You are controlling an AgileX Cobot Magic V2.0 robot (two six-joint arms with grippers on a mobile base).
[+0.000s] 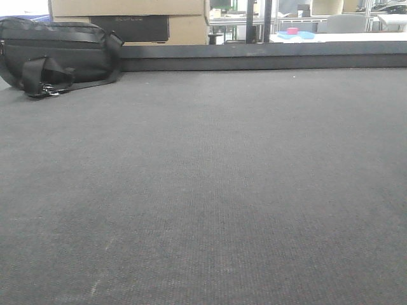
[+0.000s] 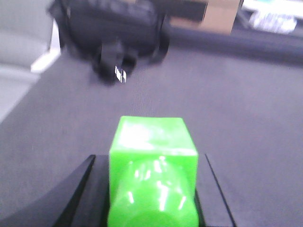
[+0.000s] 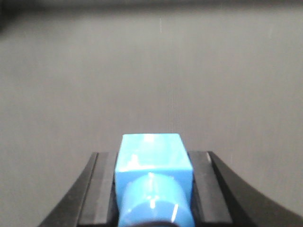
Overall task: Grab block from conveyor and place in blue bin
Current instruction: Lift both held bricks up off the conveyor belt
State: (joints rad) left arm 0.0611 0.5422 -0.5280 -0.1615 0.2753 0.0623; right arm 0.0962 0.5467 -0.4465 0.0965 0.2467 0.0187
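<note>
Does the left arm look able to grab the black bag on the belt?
Probably not: the left claw is gripping a green block, though the belt toward the bag lies open.

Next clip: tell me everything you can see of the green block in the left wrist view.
The green block is bright, glossy and plastic-looking, with a squarish far end and a rounded, cylinder-like part nearer the camera. It sits lengthwise between the dark fingers of the left gripper, which hug both sides. The grey conveyor lies beyond; whether the block touches it cannot be told.
</note>
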